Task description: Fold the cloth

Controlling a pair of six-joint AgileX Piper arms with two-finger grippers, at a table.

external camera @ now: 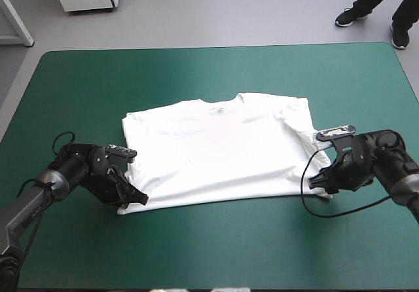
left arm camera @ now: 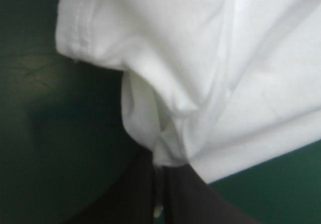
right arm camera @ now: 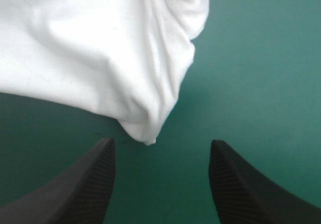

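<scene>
Black fingers [left arm camera: 133,199] of the left gripper [left arm camera: 159,171] meet in a pointed arch, clamped on a pinch of the T-shirt [external camera: 216,154] at its near left corner, where a stitched hem and several soft layers bunch together. The right gripper [right arm camera: 161,148] has its ribbed fingers [right arm camera: 95,184] well apart and holds nothing. The garment's near right corner, gathered into rounded creases, lies just ahead of the gap between them. From above, the T-shirt lies spread flat at the middle of the desk [external camera: 216,253], neckline toward the far edge, with one gripper at each near corner. The fabric is a thin, matte white knit, probably light and wholly limp. It should drape and sag from any hold, and stacked layers may slide apart. The hemmed corners probably offer the firmest bite, since the stitched fold is thicker there. Holding both corners level should keep the near edge taut as it is carried over. The teal-green cover [right arm camera: 251,58] looks smooth and flat, so it should offer little drag.
</scene>
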